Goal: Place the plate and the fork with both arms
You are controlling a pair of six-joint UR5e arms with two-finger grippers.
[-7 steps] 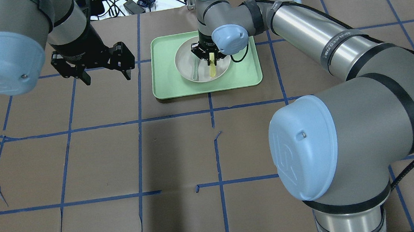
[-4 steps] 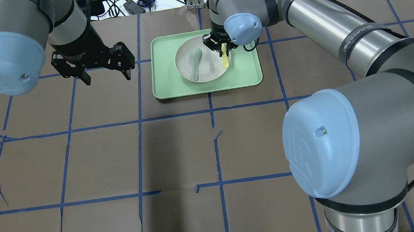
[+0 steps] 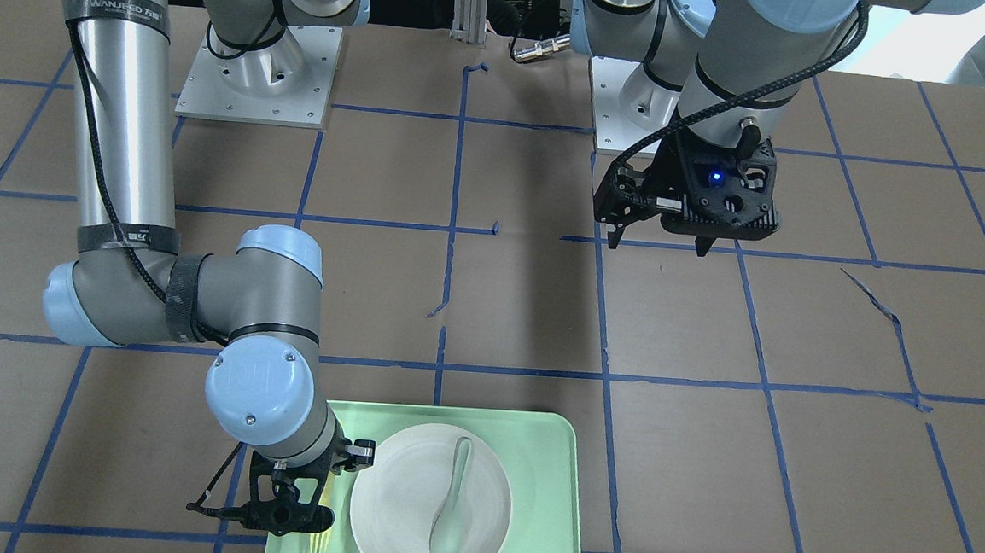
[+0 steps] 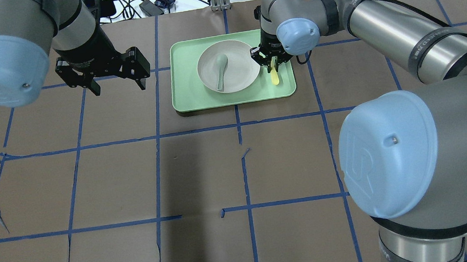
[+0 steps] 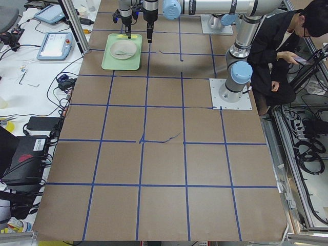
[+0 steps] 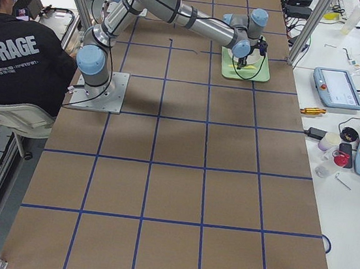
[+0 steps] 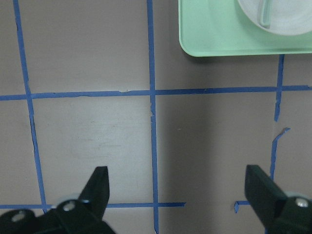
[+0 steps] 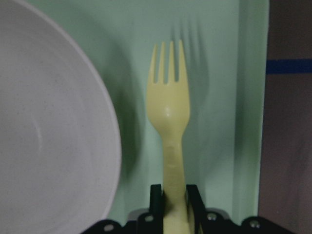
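1. The right arm's black two-finger gripper (image 8: 174,197) is clamped on the handle of the small yellow plastic fork (image 8: 169,112). Its jaws are drawn in to the handle's width (nothing else sits between them).
2. The fork hangs over a bare strip of the rectangular pale-green tray (image 4: 186,99), between the round, shallow white plate (image 4: 241,73) and the tray's rim on the robot's right. Its tines point away from the gripper. Its shadow falls on the tray slightly to one side, but whether the tines touch the tray cannot be told.
3. The plate sits inside the tray, and a pale grey-green spoon (image 4: 221,69) lies in it.
4. The left arm's black gripper (image 4: 119,89) has its jaws spread wide and holds nothing. It hangs above the brown paper-covered table (image 4: 203,173) (gridded in blue tape), beside the tray on the robot's left and apart from it.
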